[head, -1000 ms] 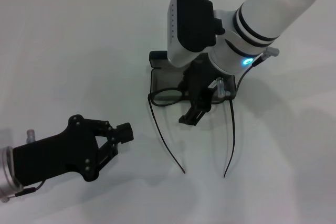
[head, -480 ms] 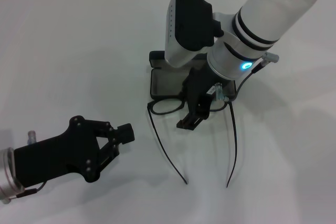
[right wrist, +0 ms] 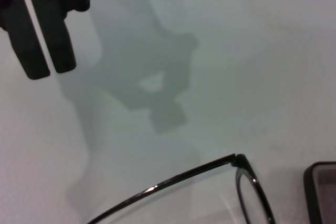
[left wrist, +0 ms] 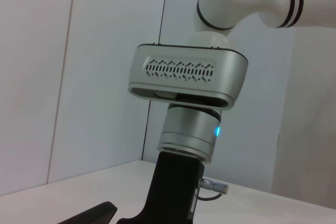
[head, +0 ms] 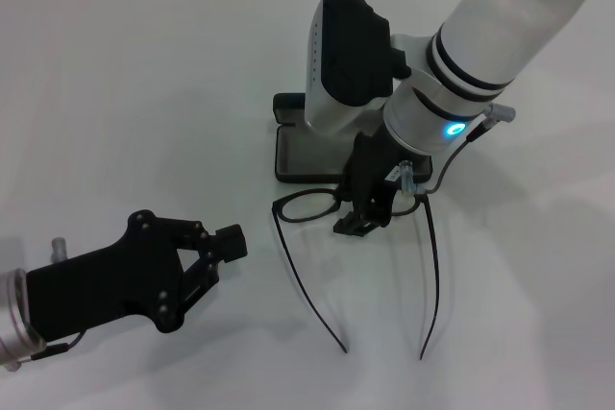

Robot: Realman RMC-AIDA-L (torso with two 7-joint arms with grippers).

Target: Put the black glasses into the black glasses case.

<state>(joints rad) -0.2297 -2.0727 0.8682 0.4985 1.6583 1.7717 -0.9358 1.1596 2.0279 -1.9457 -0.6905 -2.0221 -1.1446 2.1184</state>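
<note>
The black glasses (head: pixel 309 206) are unfolded, with both temple arms pointing toward the near edge of the table. My right gripper (head: pixel 363 210) is closing on their middle, between the lenses, just in front of the black glasses case (head: pixel 300 153). The case lies open with its dark grey inside showing, and my right arm partly hides it. The right wrist view shows one lens and temple arm of the glasses (right wrist: pixel 178 177) and a corner of the case (right wrist: pixel 321 192). My left gripper (head: pixel 229 240) is shut and empty at the near left, apart from the glasses.
The white table (head: pixel 144 93) carries nothing else. My right arm's wrist housing (head: pixel 346 55) hangs over the case. The left wrist view shows that housing (left wrist: pixel 188 77). The right wrist view shows the left gripper (right wrist: pixel 48 69) farther off.
My right gripper has moved toward the near edge with the glasses, its jaws closing. The left arm has not moved.
</note>
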